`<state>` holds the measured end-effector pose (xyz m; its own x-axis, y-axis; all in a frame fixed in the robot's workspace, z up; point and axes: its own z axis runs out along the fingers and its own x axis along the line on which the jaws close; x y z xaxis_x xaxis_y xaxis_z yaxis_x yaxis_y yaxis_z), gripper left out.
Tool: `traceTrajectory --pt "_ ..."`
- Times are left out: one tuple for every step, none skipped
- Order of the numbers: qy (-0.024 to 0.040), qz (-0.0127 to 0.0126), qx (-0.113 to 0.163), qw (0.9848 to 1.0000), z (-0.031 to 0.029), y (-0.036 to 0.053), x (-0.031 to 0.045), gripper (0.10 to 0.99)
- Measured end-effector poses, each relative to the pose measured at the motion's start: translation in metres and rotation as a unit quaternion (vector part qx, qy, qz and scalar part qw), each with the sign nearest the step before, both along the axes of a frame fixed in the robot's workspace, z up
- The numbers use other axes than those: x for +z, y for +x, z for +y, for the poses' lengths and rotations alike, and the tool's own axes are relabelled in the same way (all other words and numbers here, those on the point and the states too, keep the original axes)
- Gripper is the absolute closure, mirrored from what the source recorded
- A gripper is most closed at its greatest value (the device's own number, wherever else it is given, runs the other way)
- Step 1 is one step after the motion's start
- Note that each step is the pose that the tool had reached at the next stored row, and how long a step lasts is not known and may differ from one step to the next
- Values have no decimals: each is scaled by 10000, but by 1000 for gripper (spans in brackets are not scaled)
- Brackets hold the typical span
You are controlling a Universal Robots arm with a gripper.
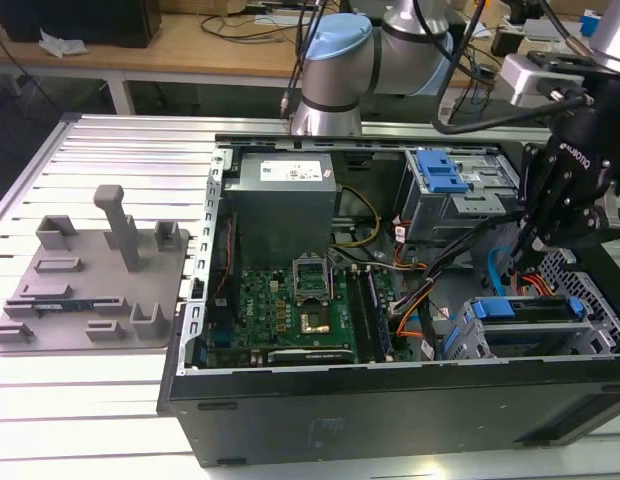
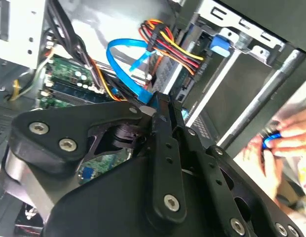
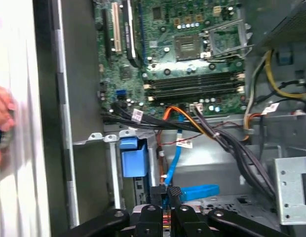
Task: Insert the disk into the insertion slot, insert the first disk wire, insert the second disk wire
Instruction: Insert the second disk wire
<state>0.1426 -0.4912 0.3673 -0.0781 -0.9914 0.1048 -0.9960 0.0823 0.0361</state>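
The disk's blue frame (image 1: 530, 308) lies in the insertion slot (image 1: 468, 338), the grey cage at the exterior view's lower right of the open computer case. My black gripper (image 1: 535, 243) hangs just above and behind it. In both wrist views the fingers (image 3: 173, 193) stand together on a black plug at the end of a blue flat wire (image 3: 173, 158). This blue wire (image 2: 124, 63) loops up beside a bundle of red, yellow and orange wires (image 2: 169, 45). The blue frame's tab (image 3: 133, 159) sits close beside the fingertips (image 2: 160, 104).
A taller grey bay with a blue latch (image 1: 440, 172) stands behind the cage. The motherboard (image 1: 300, 305) and grey power supply (image 1: 282, 205) lie toward the exterior view's left. A grey fixture plate (image 1: 90, 285) lies outside the case. A person's hand (image 2: 284, 140) holds something blue beside the case.
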Motion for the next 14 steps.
traceTrajectory --pt "126 -1 0 9999 -27 0 -1 925" --pt "221 -3 0 9998 -54 0 0 925" --pt "268 -4 0 9996 -71 0 0 925" --pt "328 -4 0 9995 -103 0 -1 925" --pt "354 -4 0 9994 -119 0 -1 925" --pt "363 -4 0 9993 -131 0 -1 925" --pt "364 -4 0 9993 -132 0 -1 925" --pt "364 -4 0 9993 -132 0 -1 925" --pt "364 -4 0 9993 -133 0 -1 925" --pt "364 -4 0 9993 -133 0 0 925" --pt "364 -4 0 9993 -134 0 -1 925" --pt "365 -4 0 9993 -141 0 -1 925" --pt "378 -4 0 9993 -162 0 -2 925" --pt "413 -4 0 9991 -206 0 -5 925"
